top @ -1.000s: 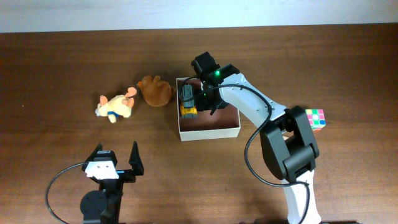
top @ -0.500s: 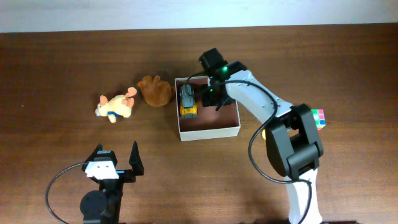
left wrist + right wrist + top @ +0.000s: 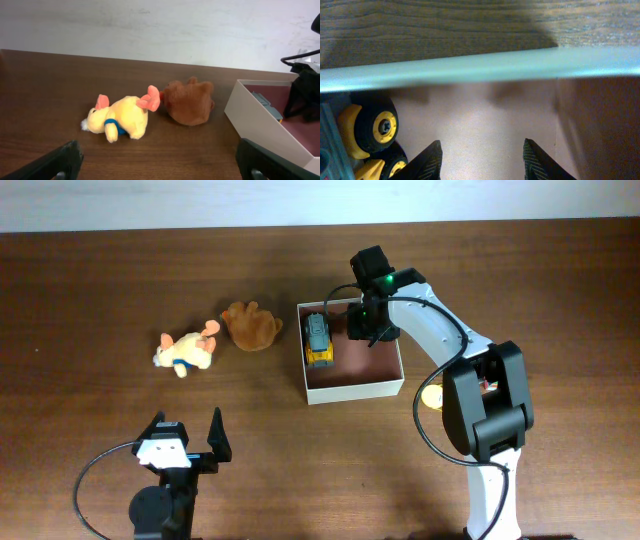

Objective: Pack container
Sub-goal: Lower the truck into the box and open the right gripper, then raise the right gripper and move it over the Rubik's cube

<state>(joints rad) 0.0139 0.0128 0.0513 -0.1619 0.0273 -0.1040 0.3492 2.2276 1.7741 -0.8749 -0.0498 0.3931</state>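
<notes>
The container (image 3: 355, 392), a square white box with a pinkish-brown inside, stands right of the table's middle. It also shows in the left wrist view (image 3: 260, 122) and the right wrist view (image 3: 480, 67). A grey and yellow toy truck (image 3: 318, 340) lies in its left part, with its wheels in the right wrist view (image 3: 372, 127). My right gripper (image 3: 365, 330) is open and empty, low inside the box near its far wall (image 3: 482, 160). My left gripper (image 3: 185, 442) is open and empty near the front edge (image 3: 160, 165).
A yellow plush toy (image 3: 186, 352) (image 3: 122, 117) and a brown plush toy (image 3: 250, 326) (image 3: 189, 102) lie on the table left of the box. A small yellow object (image 3: 432, 395) peeks out by the right arm's base.
My right gripper has moved to the right inside the box, and the box with the truck has slid right with it. The left arm has not moved.
</notes>
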